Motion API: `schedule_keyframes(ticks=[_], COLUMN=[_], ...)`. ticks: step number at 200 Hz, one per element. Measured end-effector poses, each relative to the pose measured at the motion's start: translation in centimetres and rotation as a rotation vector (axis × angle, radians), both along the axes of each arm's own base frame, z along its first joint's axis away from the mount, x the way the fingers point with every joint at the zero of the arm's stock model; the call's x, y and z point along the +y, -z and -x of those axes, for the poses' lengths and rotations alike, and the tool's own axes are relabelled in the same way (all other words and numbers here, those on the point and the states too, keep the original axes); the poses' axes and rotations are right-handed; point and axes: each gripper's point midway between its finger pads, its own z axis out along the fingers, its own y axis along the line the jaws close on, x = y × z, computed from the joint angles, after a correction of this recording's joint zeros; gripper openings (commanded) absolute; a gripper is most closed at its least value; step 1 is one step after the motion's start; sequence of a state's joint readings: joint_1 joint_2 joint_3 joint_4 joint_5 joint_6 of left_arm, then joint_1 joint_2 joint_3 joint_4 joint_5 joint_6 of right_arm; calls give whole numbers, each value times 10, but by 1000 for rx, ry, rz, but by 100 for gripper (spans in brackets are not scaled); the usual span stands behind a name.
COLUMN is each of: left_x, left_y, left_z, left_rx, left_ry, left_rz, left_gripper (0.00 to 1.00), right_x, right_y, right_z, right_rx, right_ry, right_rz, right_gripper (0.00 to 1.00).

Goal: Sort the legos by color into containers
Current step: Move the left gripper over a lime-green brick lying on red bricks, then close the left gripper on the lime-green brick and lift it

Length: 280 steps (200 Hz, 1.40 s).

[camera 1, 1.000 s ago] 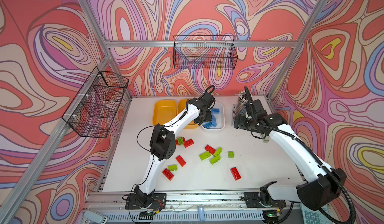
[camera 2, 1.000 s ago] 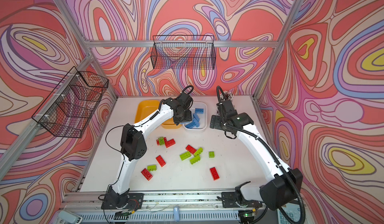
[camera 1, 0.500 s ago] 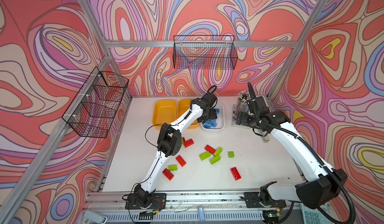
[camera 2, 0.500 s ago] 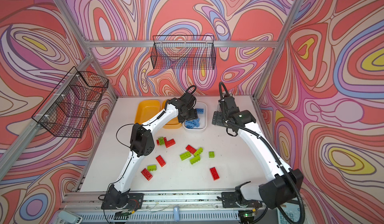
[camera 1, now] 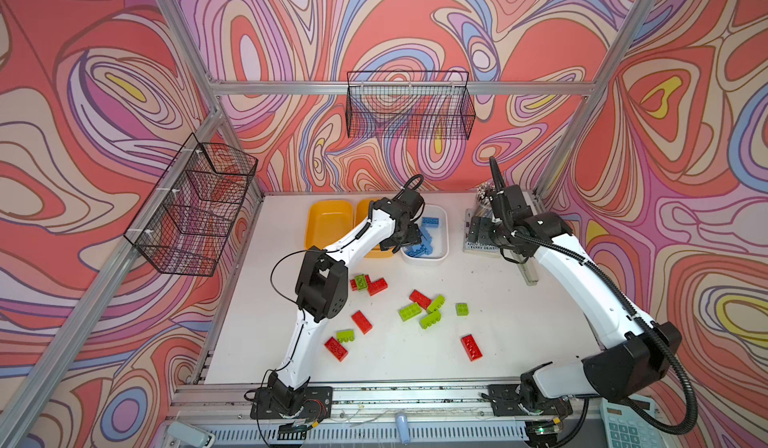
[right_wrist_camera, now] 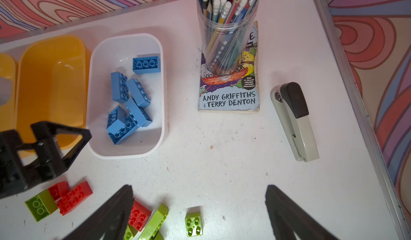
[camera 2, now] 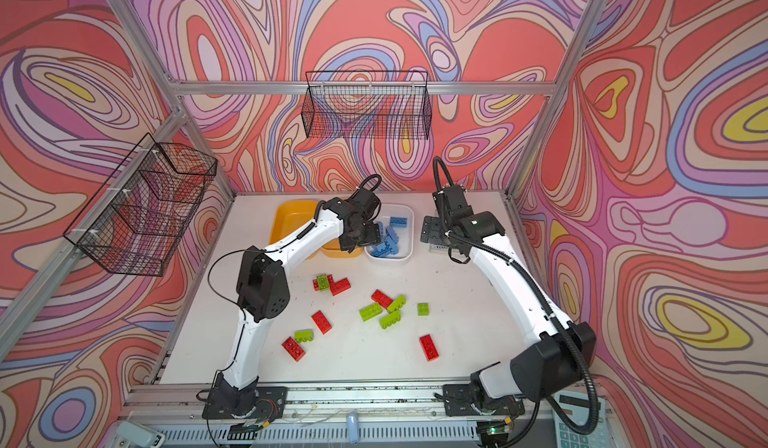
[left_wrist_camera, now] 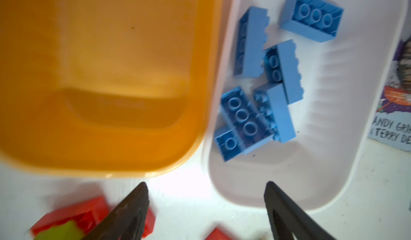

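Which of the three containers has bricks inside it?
The white container: it holds blue bricks, while both yellow containers look empty.

Swirling red, pink and blue walls (camera 1: 415, 18) surround a white table (camera 1: 519, 325), framed by silver rails (camera 1: 399, 88). One black wire basket (camera 1: 409, 105) hangs at the back, a tiered basket (camera 1: 191, 209) at the side, seemingly cable-tied.

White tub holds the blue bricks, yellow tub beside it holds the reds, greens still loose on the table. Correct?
No: the yellow tub beside the white tub is empty; the red bricks lie loose on the table with the green bricks. The right wrist view shows it. Rest holds.
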<state>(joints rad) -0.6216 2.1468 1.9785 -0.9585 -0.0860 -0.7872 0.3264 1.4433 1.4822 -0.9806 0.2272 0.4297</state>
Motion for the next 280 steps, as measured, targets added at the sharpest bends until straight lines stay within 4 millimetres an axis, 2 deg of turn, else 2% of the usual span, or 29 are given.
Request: schedule_keyframes(ticks=[26, 46, 77, 105, 124, 166, 233, 280], left_x=[41, 66, 94, 107, 107, 105, 111, 113], left_y=[-18, -20, 6, 34, 37, 40, 65, 78], left_z=[38, 64, 97, 113, 113, 95, 82, 83], left_rx=[-10, -8, 44, 90, 86, 46, 68, 101], left_ry=[-52, -95, -160, -195, -205, -228, -243, -236], left_rz=[-41, -62, -108, -136, -130, -95, -115, -135], left_gripper=[83, 83, 84, 84, 83, 80, 72, 58], right_x=[5, 12, 25, 41, 52, 65, 61, 60], right_y=[7, 11, 22, 32, 33, 34, 28, 22], right_z=[-4, -7, -12, -13, -11, -6, -4, -6], right_rx=[15, 19, 38, 66, 71, 77, 64, 57], right_ry=[-21, -41, -72, -113, -139, -158, -133, -129], right_rz=[-9, -36, -58, -72, -87, -109, -108, -104], right_gripper=[98, 98, 98, 98, 98, 98, 98, 98])
